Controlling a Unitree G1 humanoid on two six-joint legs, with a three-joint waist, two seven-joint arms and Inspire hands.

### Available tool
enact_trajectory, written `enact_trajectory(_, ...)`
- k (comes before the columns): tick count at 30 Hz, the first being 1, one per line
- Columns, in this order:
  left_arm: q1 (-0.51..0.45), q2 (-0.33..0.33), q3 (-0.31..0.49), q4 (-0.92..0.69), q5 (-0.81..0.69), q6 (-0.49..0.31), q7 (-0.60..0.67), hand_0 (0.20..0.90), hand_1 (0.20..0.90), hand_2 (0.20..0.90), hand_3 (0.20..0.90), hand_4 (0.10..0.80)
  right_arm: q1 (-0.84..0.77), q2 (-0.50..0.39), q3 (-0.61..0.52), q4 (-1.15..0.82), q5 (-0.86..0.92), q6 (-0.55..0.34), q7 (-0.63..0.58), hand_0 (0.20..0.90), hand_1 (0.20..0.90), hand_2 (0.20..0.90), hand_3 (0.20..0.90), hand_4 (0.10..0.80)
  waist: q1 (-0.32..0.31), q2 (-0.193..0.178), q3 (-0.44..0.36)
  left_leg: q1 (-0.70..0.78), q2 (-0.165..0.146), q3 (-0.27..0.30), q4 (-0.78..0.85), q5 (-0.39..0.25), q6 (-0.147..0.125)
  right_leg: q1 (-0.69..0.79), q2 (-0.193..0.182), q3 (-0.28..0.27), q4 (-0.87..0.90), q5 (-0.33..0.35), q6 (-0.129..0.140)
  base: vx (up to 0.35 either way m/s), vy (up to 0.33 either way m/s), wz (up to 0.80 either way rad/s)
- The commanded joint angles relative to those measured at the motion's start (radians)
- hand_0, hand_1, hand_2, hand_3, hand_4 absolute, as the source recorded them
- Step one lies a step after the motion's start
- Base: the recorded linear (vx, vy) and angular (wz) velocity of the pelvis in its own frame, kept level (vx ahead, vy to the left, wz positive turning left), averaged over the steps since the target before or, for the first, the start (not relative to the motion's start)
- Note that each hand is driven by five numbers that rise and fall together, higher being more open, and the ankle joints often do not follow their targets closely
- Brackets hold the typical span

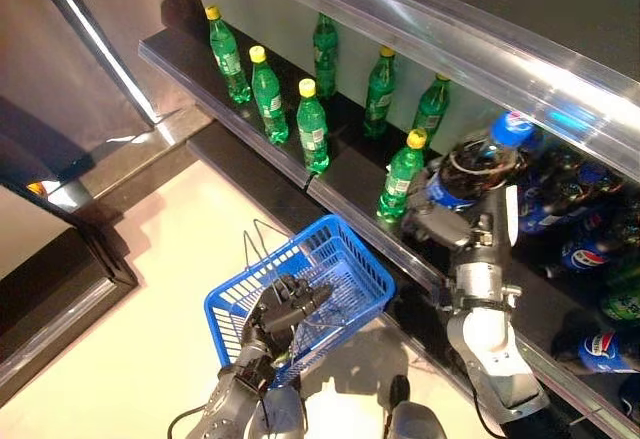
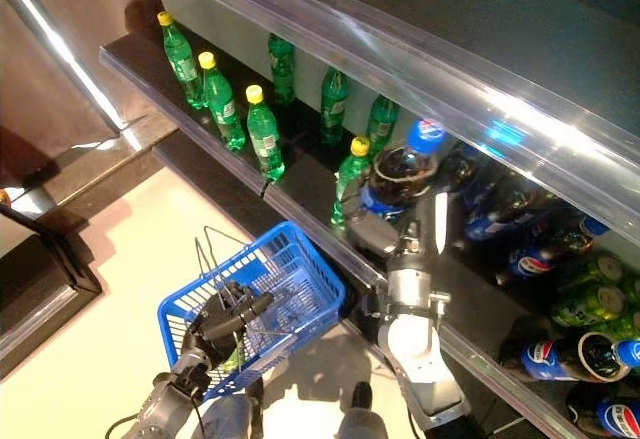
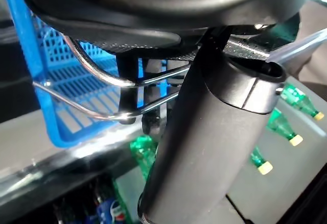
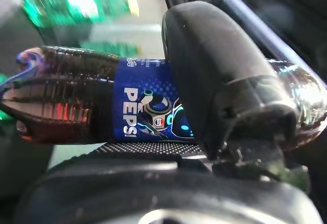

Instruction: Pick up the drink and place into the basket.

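Note:
My right hand (image 1: 450,221) is shut on a dark cola bottle (image 1: 478,167) with a blue cap and blue label, held just off the shelf front edge. The right wrist view shows the thumb (image 4: 214,76) curled over the bottle's label (image 4: 148,106). My left hand (image 1: 285,309) is shut on the thin wire handles (image 3: 102,76) of the blue basket (image 1: 340,254), which hangs raised in front, to the left of and below the bottle. The basket has a green item in it.
A dark shelf (image 1: 340,174) runs diagonally, with green bottles with yellow caps (image 1: 268,94) to the left and more cola bottles (image 1: 580,229) and green cans (image 2: 590,299) to the right. A clear upper shelf edge (image 1: 480,49) overhangs. Pale floor (image 1: 150,339) lies below.

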Motion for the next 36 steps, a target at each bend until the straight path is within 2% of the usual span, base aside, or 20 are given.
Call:
enact_trajectory(1,-0.12,0.0,-0.018,-0.352,-0.006,-0.107,-0.209,0.3,0.3,0.3,0.2,0.1,-0.104,-0.034,0.0,-0.148,-0.007,-0.129,0.032,0.3,0.3,0.3,0.2,0.1,0.021,-0.006,-0.238,-0.04,0.028,-0.065,0.086,-0.022,-0.073,-0.004,-0.015,-0.04,0.018,0.026,0.018,-0.028,0.056,0.17)
enact_trajectory(15,-0.145,0.003,-0.07,-0.397,-0.028,-0.075,-0.233,0.3,0.3,0.3,0.2,0.1,-0.123,0.018,0.101,-0.099,0.089,-0.072,0.066,0.3,0.3,0.3,0.2,0.1,0.035,-0.009,-0.26,-0.016,-0.012,-0.09,0.034,-0.028,-0.052,-0.019,-0.016,-0.045,0.013,0.026,0.017,-0.008,0.041,0.05)
enact_trajectory(20,-0.164,0.005,-0.108,-0.398,-0.023,-0.086,-0.238,0.3,0.3,0.3,0.2,0.1,-0.152,0.05,0.149,-0.084,0.122,-0.07,0.042,0.3,0.3,0.3,0.2,0.1,0.043,-0.012,-0.258,-0.018,-0.022,-0.102,0.037,-0.035,-0.046,-0.024,-0.019,-0.051,0.016,0.026,0.016,-0.005,0.027,0.1)
enact_trajectory(22,-0.18,0.002,-0.146,-0.396,-0.009,-0.096,-0.224,0.3,0.3,0.3,0.2,0.1,-0.188,0.076,0.179,-0.065,0.124,-0.055,0.03,0.3,0.3,0.3,0.2,0.1,0.048,-0.01,-0.256,-0.02,-0.027,-0.109,0.035,-0.035,-0.043,-0.027,-0.019,-0.053,0.018,0.028,0.015,-0.001,0.033,0.09)
enact_trajectory(32,-0.213,0.0,-0.2,-0.382,-0.016,-0.095,-0.222,0.3,0.3,0.3,0.2,0.1,-0.24,0.103,0.236,-0.02,0.104,0.013,0.005,0.3,0.3,0.3,0.2,0.1,0.057,-0.01,-0.261,-0.013,-0.044,-0.123,0.015,-0.036,-0.033,-0.035,-0.027,-0.06,0.019,0.032,0.022,0.002,0.03,0.04)
enact_trajectory(36,-0.22,0.001,-0.228,-0.39,-0.028,-0.094,-0.269,0.3,0.3,0.3,0.2,0.1,-0.227,0.103,0.281,0.056,0.018,0.052,0.013,0.3,0.3,0.3,0.2,0.1,0.061,-0.008,-0.26,-0.021,-0.053,-0.13,0.024,-0.039,-0.027,-0.047,-0.035,-0.062,0.029,0.035,0.026,0.01,0.03,0.1)
